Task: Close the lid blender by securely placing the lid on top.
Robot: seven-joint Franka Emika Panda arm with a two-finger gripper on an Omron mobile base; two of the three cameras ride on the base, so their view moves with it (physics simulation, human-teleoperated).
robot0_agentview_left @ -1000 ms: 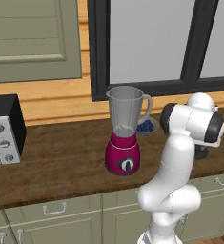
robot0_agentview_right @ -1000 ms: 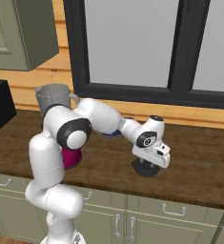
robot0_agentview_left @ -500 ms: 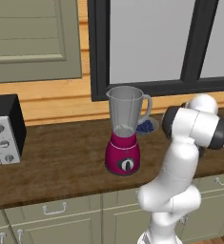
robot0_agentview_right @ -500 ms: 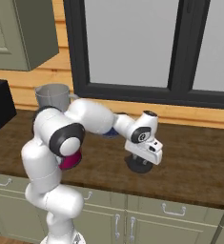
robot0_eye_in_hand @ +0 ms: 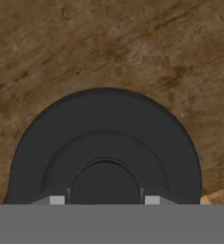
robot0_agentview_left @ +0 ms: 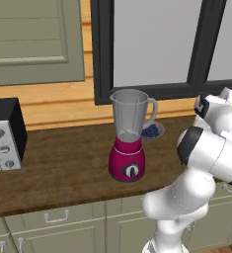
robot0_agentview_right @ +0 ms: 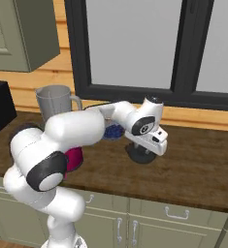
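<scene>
The table (robot0_agentview_right: 203, 164) runs across the middle of both base views, and the arm has swung further over it in the last second: in the right base view the hand has slid from right of centre toward the middle of the frame and now sits directly above the lid (robot0_agentview_right: 140, 154), which hangs from the pincer, clear of the wood, just right of centre. The blender (robot0_agentview_left: 129, 136) stands at the centre of the left base view, jar open at the top, with the bowl of blueberries (robot0_agentview_left: 152, 131) just behind it to the right; in the right base view it is at the left, partly behind the arm, well apart from the lid. In the hand view the lid (robot0_eye_in_hand: 104, 152) spreads across the lower middle, its raised centre knob between the two tips of the pincer (robot0_eye_in_hand: 104, 200), which are closed on either side of it, gripping it. I judge the approach and the grasp finished; carrying the lid over to the jar comes next.
</scene>
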